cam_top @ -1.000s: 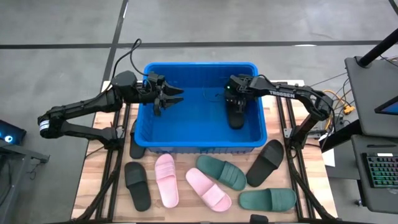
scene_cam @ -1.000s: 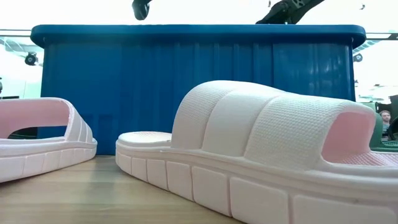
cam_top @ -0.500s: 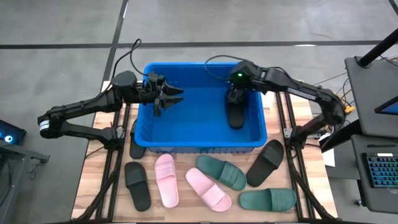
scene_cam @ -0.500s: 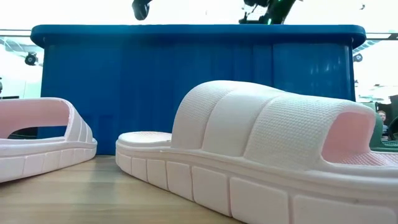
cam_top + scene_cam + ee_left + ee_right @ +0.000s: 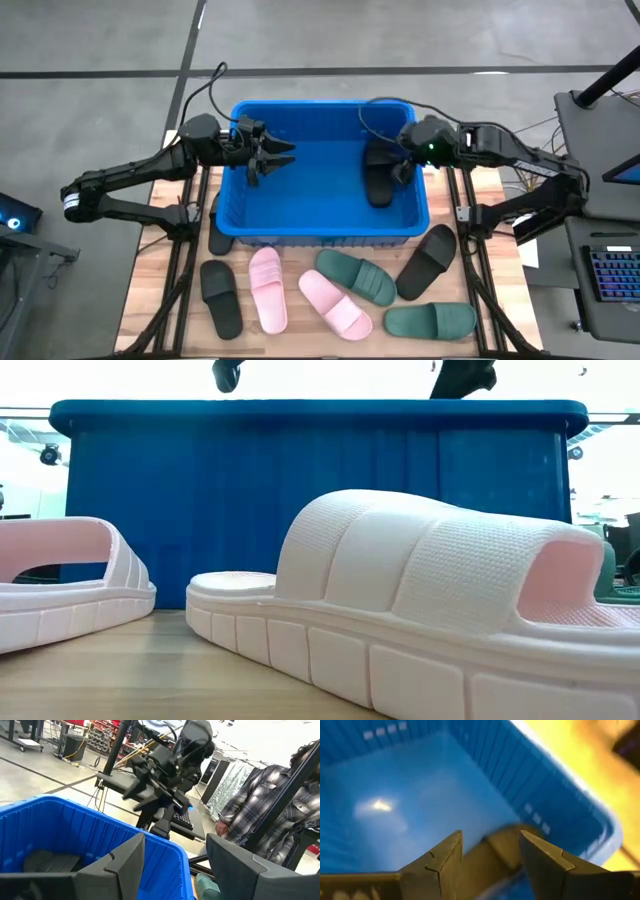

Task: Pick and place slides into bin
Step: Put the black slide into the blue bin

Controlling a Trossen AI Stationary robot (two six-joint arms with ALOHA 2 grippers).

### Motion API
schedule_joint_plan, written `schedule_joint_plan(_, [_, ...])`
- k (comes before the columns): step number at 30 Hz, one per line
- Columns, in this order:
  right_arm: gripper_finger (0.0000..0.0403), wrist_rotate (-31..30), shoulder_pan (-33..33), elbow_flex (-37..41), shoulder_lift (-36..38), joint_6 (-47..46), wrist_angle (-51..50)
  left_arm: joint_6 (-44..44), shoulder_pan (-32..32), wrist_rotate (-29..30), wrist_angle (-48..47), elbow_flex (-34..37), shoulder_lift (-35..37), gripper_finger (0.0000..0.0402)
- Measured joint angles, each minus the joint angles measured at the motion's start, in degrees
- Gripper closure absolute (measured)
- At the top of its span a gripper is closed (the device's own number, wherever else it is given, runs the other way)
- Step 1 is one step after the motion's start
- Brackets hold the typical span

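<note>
Since the earlier frame my right arm has drawn back toward the right wall of the bin (image 5: 322, 232); my right tool (image 5: 402, 166) now sits above the bin's right side with its fingers spread and nothing between them. One black slide (image 5: 378, 176) lies on the bin floor, just beside that tool and apart from it; the right wrist view shows the same slide (image 5: 490, 852) below the open fingers. My left tool (image 5: 272, 157) has not shifted: it hangs over the left side of the bin, fingers apart and holding nothing.

On the table (image 5: 150, 300) in front of the bin lie six more slides. From left to right: a black slide (image 5: 221, 297), a pink slide (image 5: 267, 288), a second pink slide (image 5: 335, 303), a green slide (image 5: 357, 276), a black slide (image 5: 427, 261) and a second green slide (image 5: 430, 320). Another dark slide (image 5: 216, 228) lies partly hidden at the bin's front left corner. A person in a plaid shirt (image 5: 260, 810) shows in the left wrist view, beyond the table.
</note>
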State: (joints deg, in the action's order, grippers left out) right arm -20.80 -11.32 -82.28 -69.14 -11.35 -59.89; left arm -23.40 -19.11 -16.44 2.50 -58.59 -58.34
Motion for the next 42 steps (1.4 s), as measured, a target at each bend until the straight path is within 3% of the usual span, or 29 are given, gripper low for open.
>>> schedule_joint_plan(5, [0.0220,0.0,4.8,0.0,2.2,-7.9,-5.1,0.2,0.0,0.0,-0.1,0.1,0.0,0.0205])
schedule_joint_plan(18, [0.0220,3.4,20.4,0.0,7.4,-20.7,-6.6,-0.2,0.0,0.0,-0.5,1.0,0.0,0.0205])
schedule_joint_plan(33, [0.0226,11.7,37.9,0.0,5.2,-45.5,-14.2,0.0,0.0,0.0,-0.5,1.0,0.0,0.0205])
schedule_joint_plan(42, [0.0254,12.0,46.4,0.1,2.6,-57.1,-16.7,0.2,0.0,0.0,-0.5,1.0,0.0,0.0205])
